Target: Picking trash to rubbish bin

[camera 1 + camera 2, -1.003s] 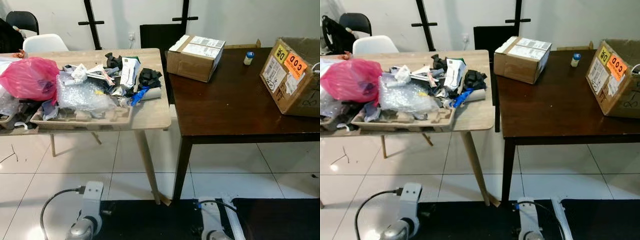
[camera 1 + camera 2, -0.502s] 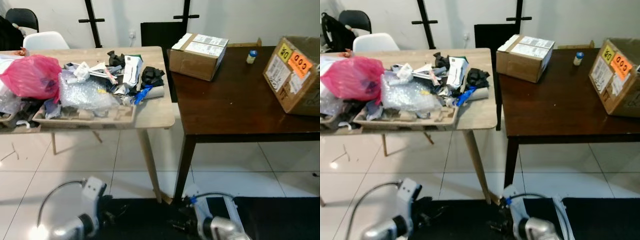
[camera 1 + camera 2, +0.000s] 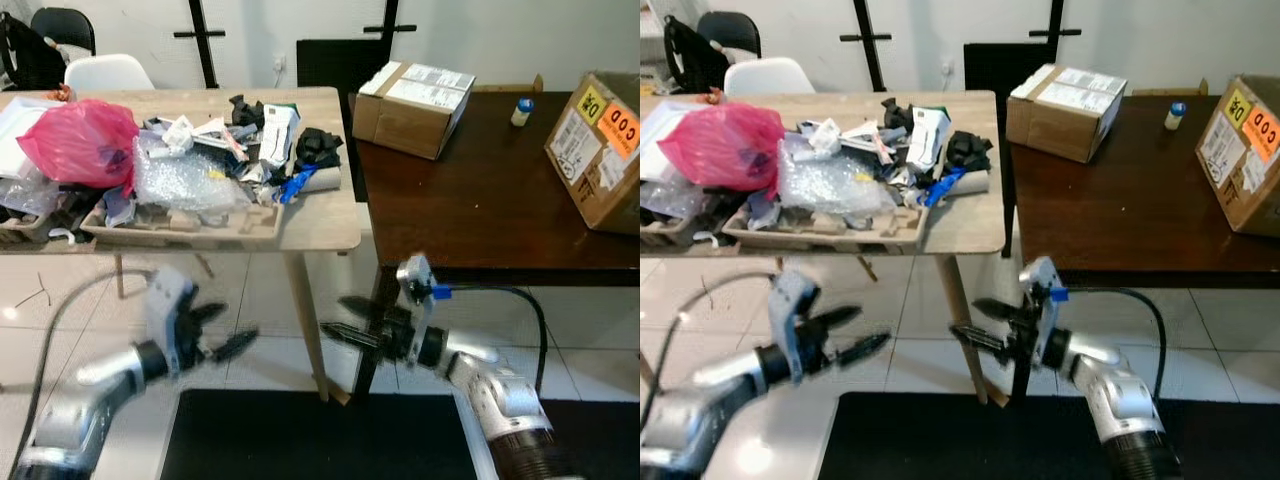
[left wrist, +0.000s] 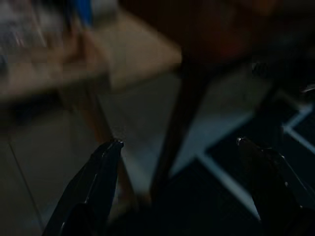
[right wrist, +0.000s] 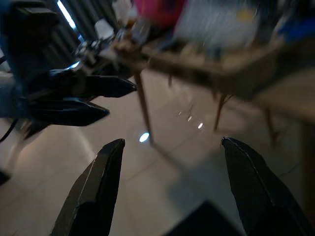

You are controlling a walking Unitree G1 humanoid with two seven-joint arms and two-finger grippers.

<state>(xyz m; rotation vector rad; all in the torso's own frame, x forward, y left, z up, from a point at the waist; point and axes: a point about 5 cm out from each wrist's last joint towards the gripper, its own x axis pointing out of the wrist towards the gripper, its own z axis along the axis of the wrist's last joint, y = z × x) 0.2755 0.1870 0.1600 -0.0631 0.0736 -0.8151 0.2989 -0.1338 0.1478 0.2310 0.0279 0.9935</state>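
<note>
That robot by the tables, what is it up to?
It faces a light wooden table heaped with trash: a pink plastic bag, bubble wrap and a cardboard tray. Both arms are raised in front of it, a little above the height of the tabletop. The left gripper and the right gripper are open and hold nothing. Nothing has been picked up yet.

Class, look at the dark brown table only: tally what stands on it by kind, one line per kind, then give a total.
Brown cardboard boxes: 2, the closed labelled one near the pale table and the open one with orange stickers at the far side.
Small white bottles with a blue cap: 1.
Total: 3 things on the dark brown wooden table.
</note>
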